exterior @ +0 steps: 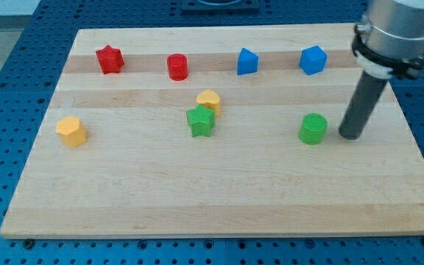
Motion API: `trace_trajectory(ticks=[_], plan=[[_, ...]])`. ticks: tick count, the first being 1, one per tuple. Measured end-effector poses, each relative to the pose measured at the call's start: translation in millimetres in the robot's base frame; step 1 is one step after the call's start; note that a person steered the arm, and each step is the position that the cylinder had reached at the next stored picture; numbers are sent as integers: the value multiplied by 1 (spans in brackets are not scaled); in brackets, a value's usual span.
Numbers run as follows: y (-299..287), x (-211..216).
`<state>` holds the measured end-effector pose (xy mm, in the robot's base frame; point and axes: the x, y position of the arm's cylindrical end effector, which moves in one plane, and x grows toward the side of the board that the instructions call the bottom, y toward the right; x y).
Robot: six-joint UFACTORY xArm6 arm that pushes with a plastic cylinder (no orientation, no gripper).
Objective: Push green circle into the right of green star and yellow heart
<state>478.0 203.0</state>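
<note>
- Bench (197, 184): pale wood on a blue pegboard (6, 96).
- My tip (350, 136) sits at three o'clock of the green circle (313, 128), near it.
- Jaws: none in view.

The arm's housing (396, 29) above the green circle (313, 128) is cut off by the view's top and right edges; the bench (219, 199) shows whole

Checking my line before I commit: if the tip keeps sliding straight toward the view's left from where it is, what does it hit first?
My tip would most likely meet the green circle first, just to its left.
</note>
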Motion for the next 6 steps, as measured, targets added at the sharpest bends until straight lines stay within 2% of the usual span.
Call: trace_trajectory(ticks=[1,3,4,5,6], plan=[[-5,18],[-54,14],[-22,34],[36,42],[44,40]])
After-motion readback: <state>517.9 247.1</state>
